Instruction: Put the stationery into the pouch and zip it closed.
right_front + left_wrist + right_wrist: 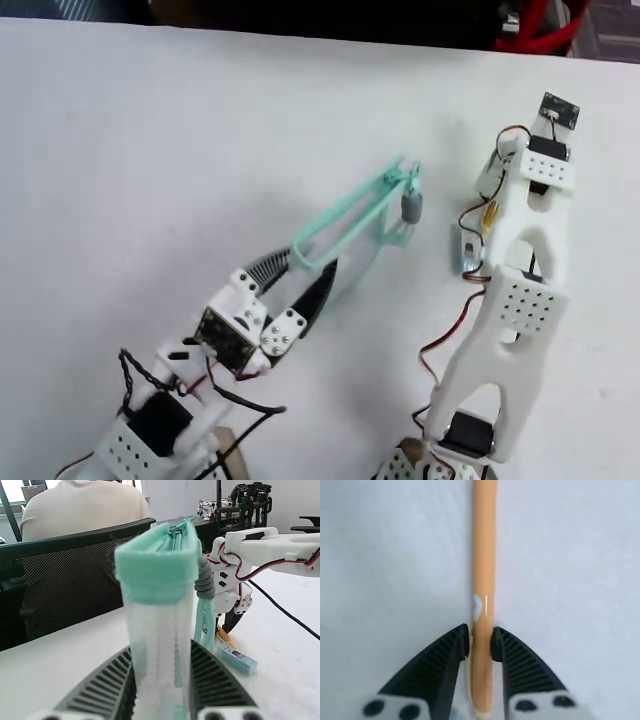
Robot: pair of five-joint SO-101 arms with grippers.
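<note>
The left tool (161,680) is closed on the pouch (159,605), its two ribbed black fingers (212,680) pressing the clear walls from either side near one end. The pouch stands on edge with its mouth upward, near the middle of the table (120,150). Its body is clear plastic, and a teal zip band runs along the top. In the high view the left tool (300,275) reaches in from the near left corner, and the pouch (345,215) stretches from it toward the far right. The band's two teal sides stand apart there like a narrow loop, so the mouth looks open along most of its length. The sides meet at the far end, where a grey pull (411,206) hangs down. Nothing can be made out for certain through the clear walls, and whether the pouch's lower edge touches the table cannot be told.

The right tool (480,640) is narrowed onto an orange pencil (484,555), with one black finger on each side of the shaft. The pencil lies flat on the white table, a small pale glint halfway along it. In the high view it sits under the right arm (515,300), between the pouch's far end and the table's right edge. A small white and teal box (239,659) lies on the table just beside the pencil (225,636), on its near side.
</note>
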